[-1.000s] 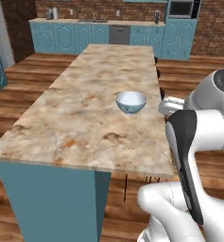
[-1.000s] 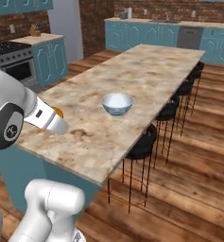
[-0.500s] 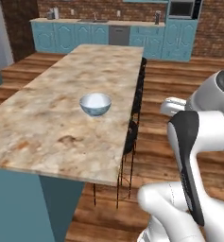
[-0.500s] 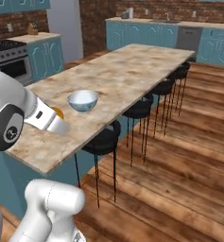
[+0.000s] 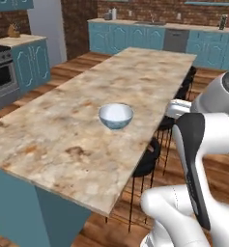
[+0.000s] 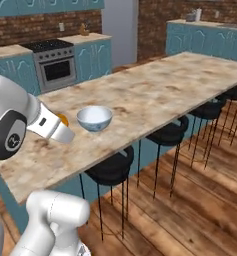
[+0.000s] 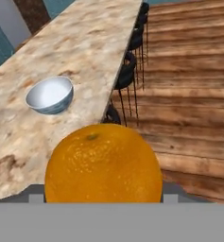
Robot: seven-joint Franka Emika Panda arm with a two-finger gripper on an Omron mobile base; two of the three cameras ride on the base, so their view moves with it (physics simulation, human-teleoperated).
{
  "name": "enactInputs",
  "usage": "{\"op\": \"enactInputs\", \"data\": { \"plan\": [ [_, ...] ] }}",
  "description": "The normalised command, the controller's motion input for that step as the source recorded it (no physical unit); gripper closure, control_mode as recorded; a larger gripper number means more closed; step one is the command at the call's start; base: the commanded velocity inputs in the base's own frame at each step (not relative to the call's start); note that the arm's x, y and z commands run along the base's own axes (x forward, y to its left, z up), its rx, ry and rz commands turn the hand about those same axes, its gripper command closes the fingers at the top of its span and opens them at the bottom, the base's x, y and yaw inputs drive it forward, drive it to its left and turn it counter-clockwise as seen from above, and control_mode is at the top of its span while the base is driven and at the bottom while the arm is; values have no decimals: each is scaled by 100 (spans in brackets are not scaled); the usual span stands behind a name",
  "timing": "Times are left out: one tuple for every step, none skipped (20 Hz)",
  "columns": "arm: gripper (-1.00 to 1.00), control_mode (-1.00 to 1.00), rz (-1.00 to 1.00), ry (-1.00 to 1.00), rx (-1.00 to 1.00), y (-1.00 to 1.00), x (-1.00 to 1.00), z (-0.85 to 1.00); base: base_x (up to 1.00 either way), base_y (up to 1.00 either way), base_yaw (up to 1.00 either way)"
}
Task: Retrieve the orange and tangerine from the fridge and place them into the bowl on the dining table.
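Observation:
A bright orange [image 7: 103, 163] fills the lower middle of the hand view, and my gripper [image 6: 65, 126] is shut on it; the fruit covers the fingertips. From the right base view a sliver of the orange [image 6: 64, 119] peeks out past the white hand, which hangs just left of the bowl [image 6: 94, 118]. The bowl [image 5: 116, 116] is white inside and light blue outside. It stands empty on the beige marbled dining table [image 5: 63, 140], near its long edge. In the hand view the bowl [image 7: 50, 95] lies ahead and to the left of the fruit. The tangerine and the fridge are out of view.
Black stools [image 6: 110, 170] line the table's long side over the wooden floor [image 6: 205, 200]. A steel stove [image 6: 52, 65] sits in teal cabinets beyond the table. More teal cabinets [image 5: 135, 36] run along the brick back wall.
The whole scene has shifted as the base drove and turned round the table's end; the bowl now shows from another side. The gripper still holds the orange.

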Motion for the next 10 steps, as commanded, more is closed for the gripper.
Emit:
{"op": "enactInputs", "data": {
  "plan": [
    [100, 100, 0, 0, 0, 0, 0, 0, 61, -49, 51],
    [100, 100, 0, 0, 0, 0, 0, 0, 62, -53, 52],
    [100, 100, 0, 0, 0, 0, 0, 0, 65, -58, 52],
    [100, 100, 0, 0, 0, 0, 0, 0, 69, -63, 52],
    [100, 100, 0, 0, 0, 0, 0, 0, 69, -70, 51],
    [100, 100, 0, 0, 0, 0, 0, 0, 68, -78, 50],
    [100, 100, 0, 0, 0, 0, 0, 0, 69, -87, 49],
    [100, 100, 0, 0, 0, 0, 0, 0, 70, -93, 47],
    [100, 100, 0, 0, 0, 0, 0, 0, 69, -98, 46],
    [100, 100, 0, 0, 0, 0, 0, 0, 70, -96, 45]
  ]
}}
